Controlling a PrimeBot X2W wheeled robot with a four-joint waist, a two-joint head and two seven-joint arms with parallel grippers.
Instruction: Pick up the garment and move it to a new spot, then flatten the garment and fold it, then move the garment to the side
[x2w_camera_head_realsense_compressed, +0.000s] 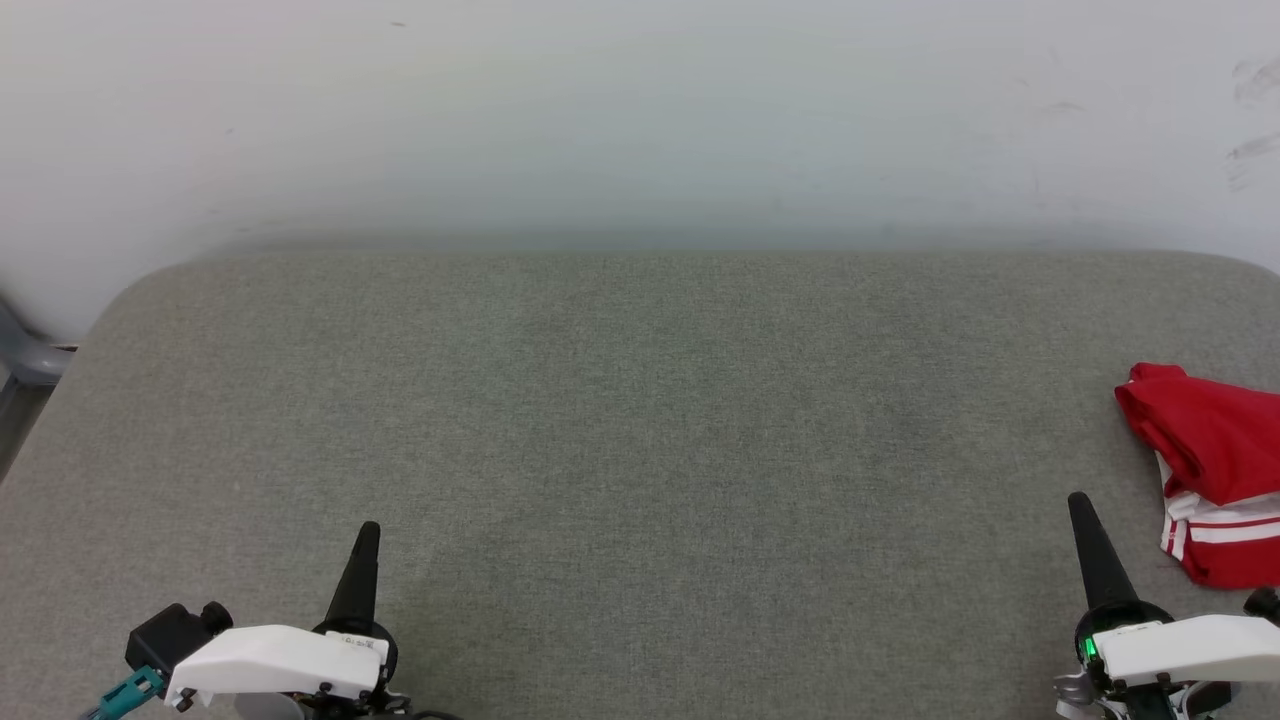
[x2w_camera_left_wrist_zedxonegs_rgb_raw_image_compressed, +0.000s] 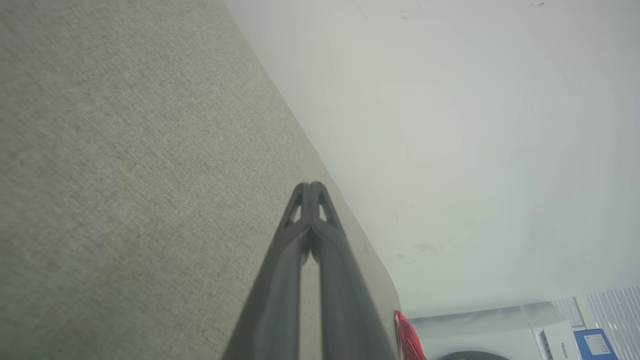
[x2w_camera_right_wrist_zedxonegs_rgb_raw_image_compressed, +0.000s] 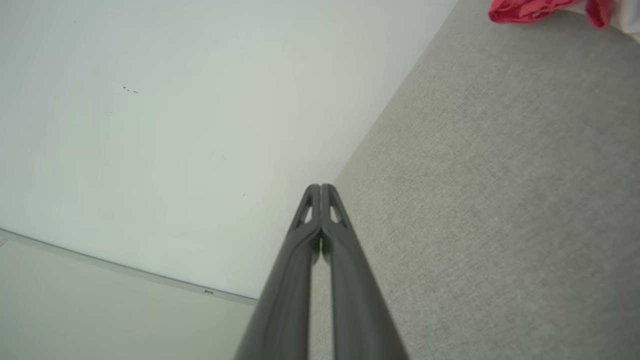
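Observation:
The garment, a red T-shirt with white striped sleeve parts, lies bunched at the right edge of the grey fabric surface. A red bit of the garment peeks past the surface's far end in the left wrist view, and the garment sits at the top right of the right wrist view. My left gripper rests at the lower left, shut and empty. My right gripper stands at the lower right, shut and empty, a short way left of the garment. Both pairs of fingertips touch.
A pale wall runs along the far edge of the surface. A grey object sits off the left corner. In the left wrist view, a white appliance and a blue-labelled box stand beyond the surface's right end.

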